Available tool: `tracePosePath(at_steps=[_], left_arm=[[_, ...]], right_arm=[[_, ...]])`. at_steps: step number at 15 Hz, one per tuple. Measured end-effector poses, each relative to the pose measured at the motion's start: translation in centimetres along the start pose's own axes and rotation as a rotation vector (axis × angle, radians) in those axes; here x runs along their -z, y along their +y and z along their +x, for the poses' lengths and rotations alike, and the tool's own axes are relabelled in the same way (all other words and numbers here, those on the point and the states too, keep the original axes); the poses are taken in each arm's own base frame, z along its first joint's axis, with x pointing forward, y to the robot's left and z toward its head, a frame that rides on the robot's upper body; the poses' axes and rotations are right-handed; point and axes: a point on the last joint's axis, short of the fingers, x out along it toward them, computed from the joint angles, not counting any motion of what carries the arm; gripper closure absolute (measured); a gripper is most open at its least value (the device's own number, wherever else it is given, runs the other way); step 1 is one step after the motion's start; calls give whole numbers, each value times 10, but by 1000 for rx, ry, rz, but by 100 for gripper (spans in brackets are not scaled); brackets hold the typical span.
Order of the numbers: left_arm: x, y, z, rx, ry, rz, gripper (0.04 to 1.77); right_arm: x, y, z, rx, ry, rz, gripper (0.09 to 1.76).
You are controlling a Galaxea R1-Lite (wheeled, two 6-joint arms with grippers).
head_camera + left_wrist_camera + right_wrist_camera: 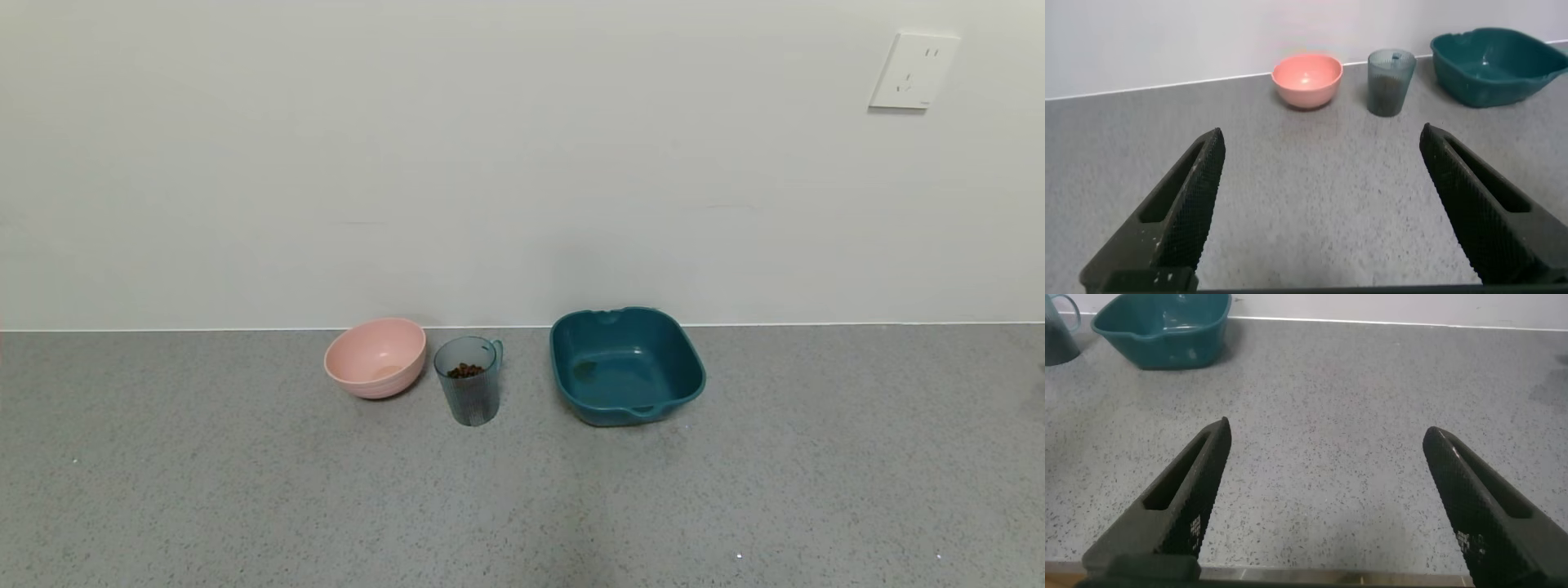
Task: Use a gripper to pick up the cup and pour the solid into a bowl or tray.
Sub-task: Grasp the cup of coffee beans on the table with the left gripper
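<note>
Cup: cup (469, 384) stands upright on the grey speckled counter (245, 490), far from the robot and close to the back wall, with its side handle turned to the right and slightly away. That leaves the ribbed body bare on the near side, which looks like the easiest place for fingers to close.

Solid: solid (465, 371), a small heap of dark brown bits, sits in the lower half of the cup, so none has been poured yet.

Pink bowl: pink bowl (376, 357) rests just left of the cup, beside it but apparently not touching. It looks empty and stands level, a short tip away for the pour.

Teal tray: teal tray (627, 365) lies to the right of the cup, a clear gap between them, also empty.

Left gripper: left gripper (1319, 208) hangs well above the near counter, well apart from the cup, fingers spread wide and holding nothing. Its camera looks straight toward the bowl and cup, so I judge it the better-placed arm for the reach.

Right gripper: right gripper (1327, 502) waits over bare counter on the near right, fingers parted and empty, the tray far off to its left.

Stage: nothing is grasped; the first move, an approach to the cup, is under way.

Risk: the cup is narrow and tall, so a sideways nudge could topple it and scatter the bits.
</note>
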Motion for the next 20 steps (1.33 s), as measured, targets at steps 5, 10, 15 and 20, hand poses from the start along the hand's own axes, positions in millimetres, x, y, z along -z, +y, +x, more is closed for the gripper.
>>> tracePosePath(at_steps=[5, 10, 15, 20], left_arm=[[-68, 3, 47, 76, 34, 10, 9], [-82, -8, 113, 229, 154, 29, 9], [-62, -33, 160, 354, 314, 53, 9], [-33, -49, 197, 351, 452, 76, 9]], right_arm=[[0, 0, 0, 0, 0, 0, 14], [0, 0, 0, 0, 0, 0, 14], [0, 0, 0, 0, 0, 0, 14], [0, 0, 0, 0, 0, 0, 14]])
